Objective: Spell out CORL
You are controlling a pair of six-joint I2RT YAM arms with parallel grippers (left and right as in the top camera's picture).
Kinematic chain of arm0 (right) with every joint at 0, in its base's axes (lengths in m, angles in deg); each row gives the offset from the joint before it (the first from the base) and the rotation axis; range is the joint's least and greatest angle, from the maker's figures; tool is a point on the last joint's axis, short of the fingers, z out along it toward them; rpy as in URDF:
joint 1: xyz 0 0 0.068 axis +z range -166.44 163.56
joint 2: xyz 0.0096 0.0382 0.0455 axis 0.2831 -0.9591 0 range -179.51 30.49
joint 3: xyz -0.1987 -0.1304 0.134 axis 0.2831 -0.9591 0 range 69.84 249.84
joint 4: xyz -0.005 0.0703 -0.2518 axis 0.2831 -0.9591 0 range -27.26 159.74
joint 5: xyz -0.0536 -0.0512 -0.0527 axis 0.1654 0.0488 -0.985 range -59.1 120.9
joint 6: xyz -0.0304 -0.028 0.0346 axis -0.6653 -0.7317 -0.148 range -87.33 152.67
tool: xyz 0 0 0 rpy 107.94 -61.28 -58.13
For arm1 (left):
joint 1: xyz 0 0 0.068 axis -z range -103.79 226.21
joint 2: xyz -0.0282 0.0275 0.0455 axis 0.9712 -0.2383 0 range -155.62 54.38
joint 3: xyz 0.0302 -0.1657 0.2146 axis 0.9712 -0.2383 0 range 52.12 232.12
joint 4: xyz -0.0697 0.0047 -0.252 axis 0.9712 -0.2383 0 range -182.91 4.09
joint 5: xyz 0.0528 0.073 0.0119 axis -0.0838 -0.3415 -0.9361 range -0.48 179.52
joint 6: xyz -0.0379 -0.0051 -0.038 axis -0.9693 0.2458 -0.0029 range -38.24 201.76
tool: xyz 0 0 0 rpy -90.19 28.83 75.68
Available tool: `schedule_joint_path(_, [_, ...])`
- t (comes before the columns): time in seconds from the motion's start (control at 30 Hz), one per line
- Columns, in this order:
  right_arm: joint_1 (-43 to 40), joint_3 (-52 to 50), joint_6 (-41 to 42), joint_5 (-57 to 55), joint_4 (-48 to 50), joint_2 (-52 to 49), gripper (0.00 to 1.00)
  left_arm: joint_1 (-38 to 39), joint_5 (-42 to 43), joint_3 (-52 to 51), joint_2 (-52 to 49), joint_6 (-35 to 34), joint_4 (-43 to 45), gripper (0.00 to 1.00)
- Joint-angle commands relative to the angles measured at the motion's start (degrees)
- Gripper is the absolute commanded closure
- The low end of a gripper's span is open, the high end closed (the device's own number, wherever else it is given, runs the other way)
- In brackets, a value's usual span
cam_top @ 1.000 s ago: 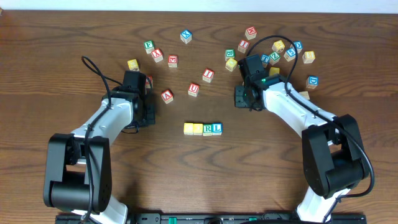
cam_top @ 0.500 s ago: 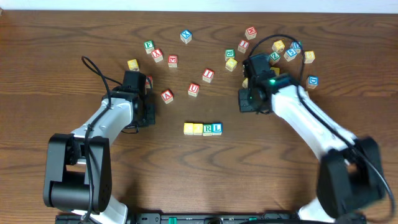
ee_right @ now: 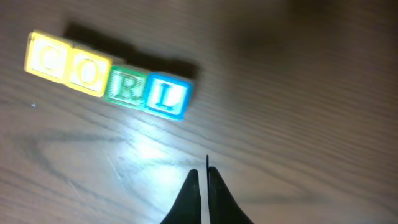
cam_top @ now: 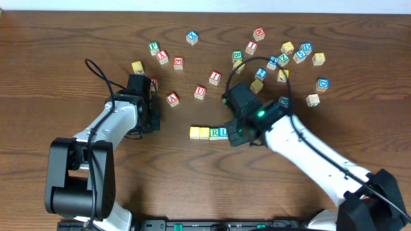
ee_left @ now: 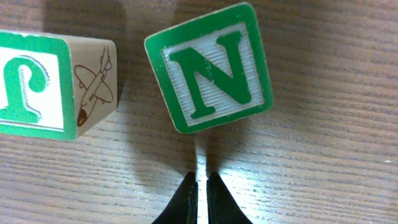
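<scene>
Right end effector [ee_right: 202,173]: pinched shut and empty, hovering near the L end of the row.
Left end effector [ee_left: 202,182]: also closed, holding nothing, tips just short of a green N cube [ee_left: 209,66].
CORL row [cam_top: 209,133]: four cubes touching, mid-tabletop [cam_top: 173,186].
Progress: the word looked spelled; perhaps only straightening remained.
Change: the right arm [cam_top: 308,154] had swung in from the scattered cubes [cam_top: 292,54]; the left arm [cam_top: 109,125] hadn't budged.

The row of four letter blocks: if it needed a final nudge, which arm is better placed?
Probably the right. The right gripper, shut, hangs near the blue L cube ending the CORL row. The left gripper, also shut, sits farther off, pointing at a green N cube.
</scene>
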State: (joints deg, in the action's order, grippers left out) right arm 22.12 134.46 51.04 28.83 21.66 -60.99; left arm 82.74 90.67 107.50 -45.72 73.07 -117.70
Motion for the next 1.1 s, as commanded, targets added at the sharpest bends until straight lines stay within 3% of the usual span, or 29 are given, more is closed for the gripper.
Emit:
schedule_joint_path(0.0, [3.2,-5.4,2.4,1.2,5.7,0.0,0.99,-0.2,-0.2,0.7,-0.2,1.6,-0.5,0.92])
schedule_joint_path(0.1, [4.7,-9.3,4.0,3.1,12.7,0.0,0.99,-0.2,-0.2,0.7,-0.2,1.7,-0.2,0.92])
schedule_joint_path(0.37, [5.9,-11.8,5.4,3.5,20.2,-3.1,0.99,-0.2,-0.3,0.7,-0.2,3.1,-0.1,0.93])
schedule_joint_path(0.53, [6.9,-11.8,5.9,5.3,21.5,-7.9,0.99,-0.2,-0.3,0.7,-0.2,3.1,-0.1,0.92])
schedule_joint_path(1.07, [7.3,-11.8,6.0,4.9,24.3,-7.8,0.99,-0.2,-0.3,0.7,-0.2,3.8,0.0,0.93])
